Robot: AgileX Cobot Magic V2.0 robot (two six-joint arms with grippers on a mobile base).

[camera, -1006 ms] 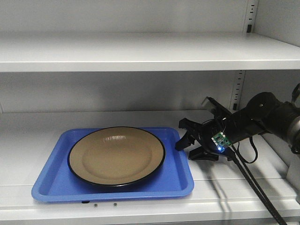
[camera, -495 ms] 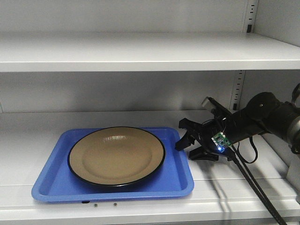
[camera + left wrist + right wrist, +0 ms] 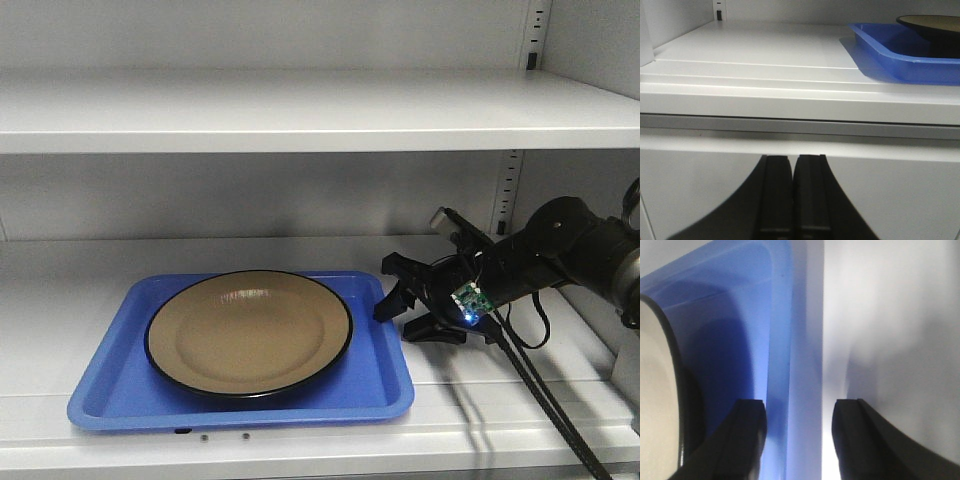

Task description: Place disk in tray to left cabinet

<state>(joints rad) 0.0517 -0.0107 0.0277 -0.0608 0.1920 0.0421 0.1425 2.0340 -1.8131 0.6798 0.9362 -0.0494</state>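
Blue tray (image 3: 110, 395) with the disk (image 3: 249, 333) already sits on the left cabinet (image 3: 300, 110) shelf, right gripper (image 3: 400, 307) jaws released astride its rim, left gripper (image 3: 792, 192) clenched, so backing out looks next.

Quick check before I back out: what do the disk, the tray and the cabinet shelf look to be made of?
Disk: glossy tan surface with a thin black rim and soft reflections; glazed ceramic or melamine, cannot tell which. Tray: bright blue, rounded corners, low moulded rim, slight sheen; probably plastic. Left cabinet shelf: flat light grey-white panels with perforated strips at the back; likely painted sheet metal.
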